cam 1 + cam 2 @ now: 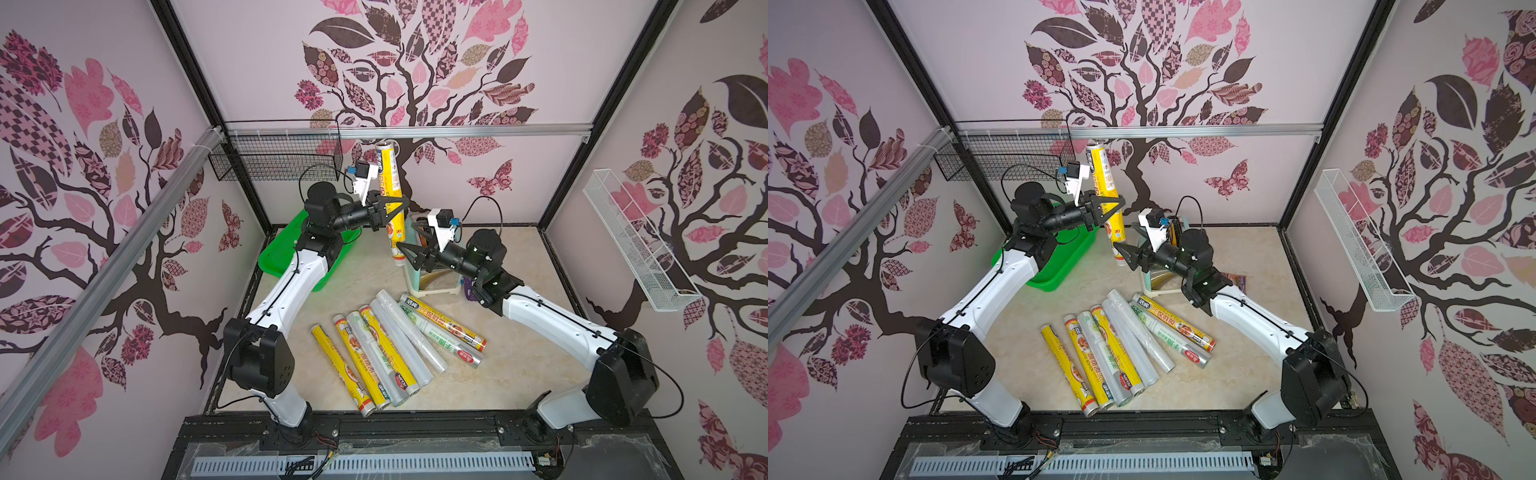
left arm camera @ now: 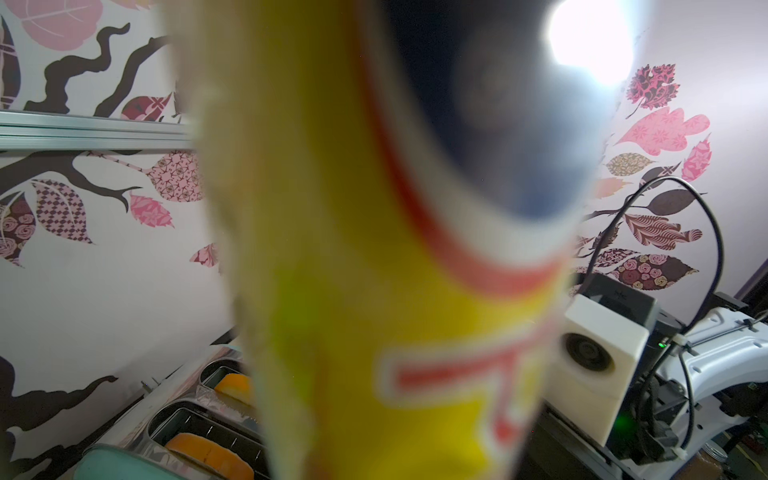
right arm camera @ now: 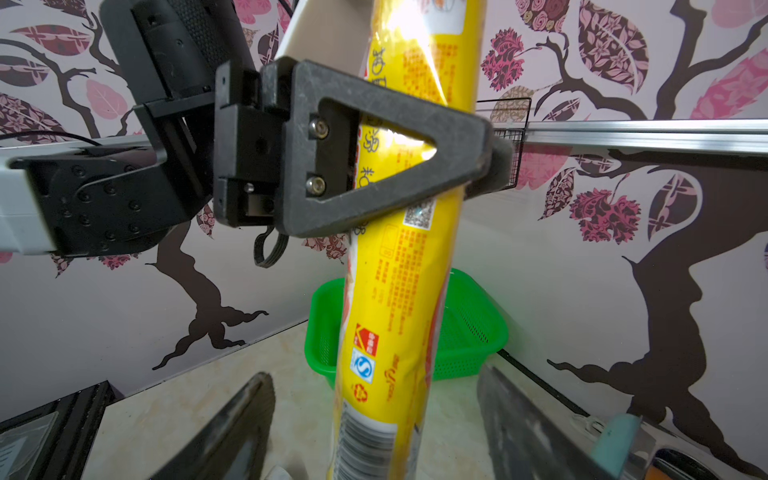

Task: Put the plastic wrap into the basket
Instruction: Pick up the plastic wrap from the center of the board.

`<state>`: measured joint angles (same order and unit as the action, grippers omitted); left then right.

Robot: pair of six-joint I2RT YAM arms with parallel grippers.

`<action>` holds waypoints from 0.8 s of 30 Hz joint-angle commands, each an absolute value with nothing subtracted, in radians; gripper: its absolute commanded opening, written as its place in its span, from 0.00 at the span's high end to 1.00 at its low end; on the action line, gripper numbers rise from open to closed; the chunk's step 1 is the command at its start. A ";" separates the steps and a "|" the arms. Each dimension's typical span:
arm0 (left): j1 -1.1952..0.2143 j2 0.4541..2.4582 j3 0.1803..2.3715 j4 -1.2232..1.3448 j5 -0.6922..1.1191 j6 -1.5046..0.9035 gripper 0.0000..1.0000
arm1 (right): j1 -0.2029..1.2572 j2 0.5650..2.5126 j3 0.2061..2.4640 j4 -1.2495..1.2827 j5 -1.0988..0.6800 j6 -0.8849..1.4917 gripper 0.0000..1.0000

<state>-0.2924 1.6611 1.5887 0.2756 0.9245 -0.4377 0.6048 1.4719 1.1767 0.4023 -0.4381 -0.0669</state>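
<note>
A yellow roll of plastic wrap [image 1: 391, 183] [image 1: 1106, 183] stands almost upright in the air, and my left gripper [image 1: 399, 203] [image 1: 1117, 203] is shut on its middle. In the right wrist view that roll [image 3: 399, 291] hangs between the spread fingers of my right gripper [image 3: 374, 374], with a gap on each side. My right gripper [image 1: 402, 253] is open around the roll's lower end. The green basket [image 1: 282, 253] [image 1: 1059, 270] [image 3: 469, 328] lies behind and left of the roll, partly under the left arm. Several more rolls [image 1: 395, 345] [image 1: 1121, 345] lie on the table in front.
A pale teal toaster-like box [image 1: 432, 286] stands under the right wrist, with a purple bag [image 1: 1237, 280] beside it. A black wire basket [image 1: 274, 160] hangs on the back wall and a white wire rack [image 1: 636, 241] on the right wall.
</note>
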 commanded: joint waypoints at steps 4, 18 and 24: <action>-0.296 1.630 1.608 0.306 0.879 -0.474 0.83 | 0.617 1.571 1.320 0.372 -0.486 -0.062 0.21; -0.297 1.636 1.610 0.304 0.750 -0.571 0.70 | 0.700 1.638 1.364 0.371 -0.156 -0.225 0.59; -0.289 1.632 1.612 0.345 0.867 -0.551 0.36 | 0.696 1.631 1.352 0.422 -0.200 -0.188 0.69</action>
